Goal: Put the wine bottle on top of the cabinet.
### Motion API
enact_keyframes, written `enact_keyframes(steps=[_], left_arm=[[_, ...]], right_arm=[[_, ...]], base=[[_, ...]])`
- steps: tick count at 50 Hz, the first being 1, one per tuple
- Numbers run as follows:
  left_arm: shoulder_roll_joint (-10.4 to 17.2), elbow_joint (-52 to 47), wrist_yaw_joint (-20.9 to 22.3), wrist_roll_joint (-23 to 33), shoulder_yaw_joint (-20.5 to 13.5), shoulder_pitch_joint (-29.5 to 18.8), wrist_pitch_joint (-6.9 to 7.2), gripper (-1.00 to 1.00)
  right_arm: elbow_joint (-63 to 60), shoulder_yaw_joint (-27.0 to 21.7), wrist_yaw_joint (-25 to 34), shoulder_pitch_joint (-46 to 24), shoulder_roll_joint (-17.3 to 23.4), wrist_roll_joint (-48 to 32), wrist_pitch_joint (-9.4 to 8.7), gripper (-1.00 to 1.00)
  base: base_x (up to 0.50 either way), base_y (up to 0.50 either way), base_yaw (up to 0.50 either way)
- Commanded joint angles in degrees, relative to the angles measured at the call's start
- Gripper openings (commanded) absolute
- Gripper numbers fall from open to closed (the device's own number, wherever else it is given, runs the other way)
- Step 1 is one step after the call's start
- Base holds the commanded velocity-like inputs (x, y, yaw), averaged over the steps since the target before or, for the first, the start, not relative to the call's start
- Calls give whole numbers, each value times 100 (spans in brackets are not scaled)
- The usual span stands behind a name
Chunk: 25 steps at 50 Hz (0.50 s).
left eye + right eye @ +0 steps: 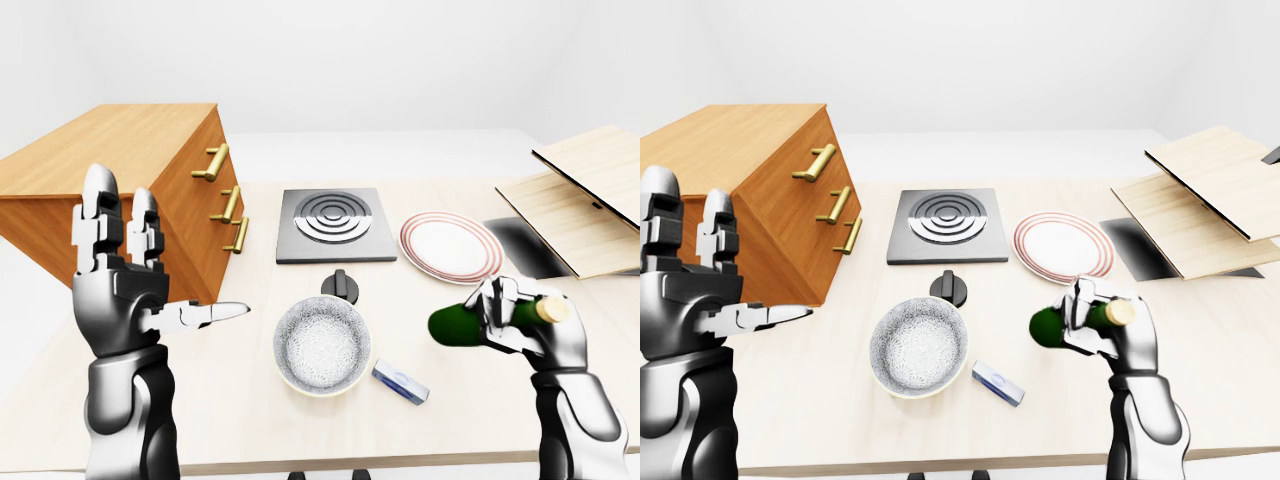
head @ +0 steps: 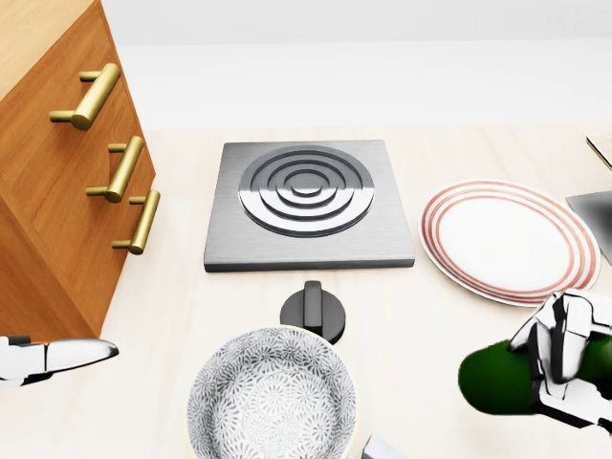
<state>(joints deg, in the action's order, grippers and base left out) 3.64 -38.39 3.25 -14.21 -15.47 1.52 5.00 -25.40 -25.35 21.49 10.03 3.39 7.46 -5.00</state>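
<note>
Cabinet (image 1: 120, 180) at far left; my left hand (image 1: 125, 285) raised, fingers spread, empty; my right hand (image 1: 1102, 330) wrapped round the wine bottle (image 1: 470, 325), lifted sideways at near right. Glass: heavy, slick, breakable; I'd grip mid-body

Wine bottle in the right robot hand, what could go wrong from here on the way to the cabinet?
The wine bottle lies nearly sideways in the right robot hand, so it could slip or twist out. The way to the cabinet passes over the bowl and the stove knob; a low carry could knock them.
</note>
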Motion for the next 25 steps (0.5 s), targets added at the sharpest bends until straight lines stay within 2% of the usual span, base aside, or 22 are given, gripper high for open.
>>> enact_keyframes(steps=[1, 7, 13, 25], left_arm=[[-9, 87, 17, -10, -35, 11, 0, 100], [22, 11, 29, -107, -124, 30, 0, 100], [19, 106, 22, -114, -115, 17, 0, 100], [31, 23, 22, -159, -140, 30, 0, 100]], right_arm=[[-1882, 227, -445, -137, -165, 266, 0, -100], [-2592, 507, -535, -491, 27, 47, 0, -100], [-3165, 393, -563, -844, 178, 136, 0, -100], [-3338, 404, -740, -1550, 527, 312, 0, -100]], base=[[0, 0, 0], [0, 0, 0], [0, 0, 0], [0, 0, 0]])
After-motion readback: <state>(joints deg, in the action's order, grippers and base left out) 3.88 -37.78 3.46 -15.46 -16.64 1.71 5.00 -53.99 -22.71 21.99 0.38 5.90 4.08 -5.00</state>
